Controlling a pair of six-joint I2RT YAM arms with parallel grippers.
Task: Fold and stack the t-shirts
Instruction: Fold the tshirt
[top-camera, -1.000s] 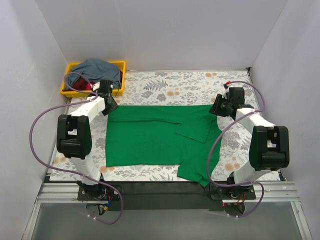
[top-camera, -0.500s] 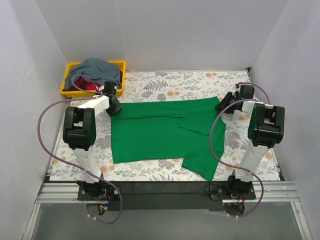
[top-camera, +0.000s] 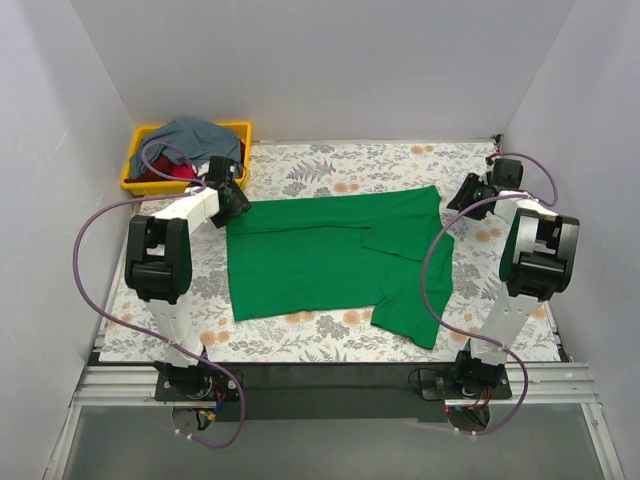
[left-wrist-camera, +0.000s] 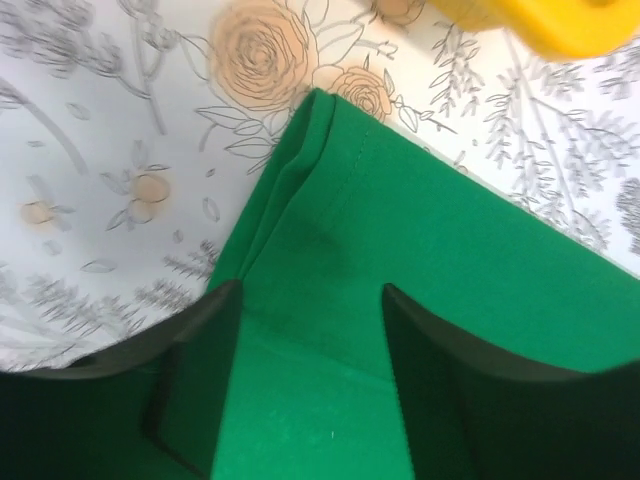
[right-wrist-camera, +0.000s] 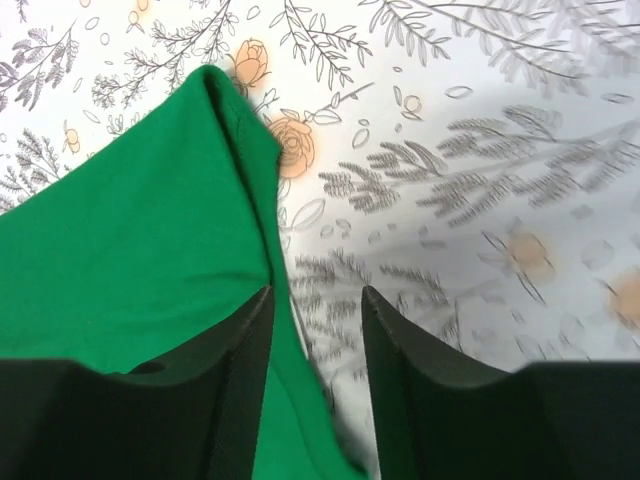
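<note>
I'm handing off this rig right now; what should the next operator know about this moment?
Left gripper: open, over the far-left corner of the green shirt. Right gripper: open at its far-right corner. That shirt lies flat on the table, only partly folded. Grey-blue shirt and red shirt are heaped in the yellow bin. Nothing stacked. Left: finish the green fold, then fold and stack the other two.

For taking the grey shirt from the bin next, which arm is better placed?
Left, probably: the left gripper is beside the bin; the right gripper is across the table.
</note>
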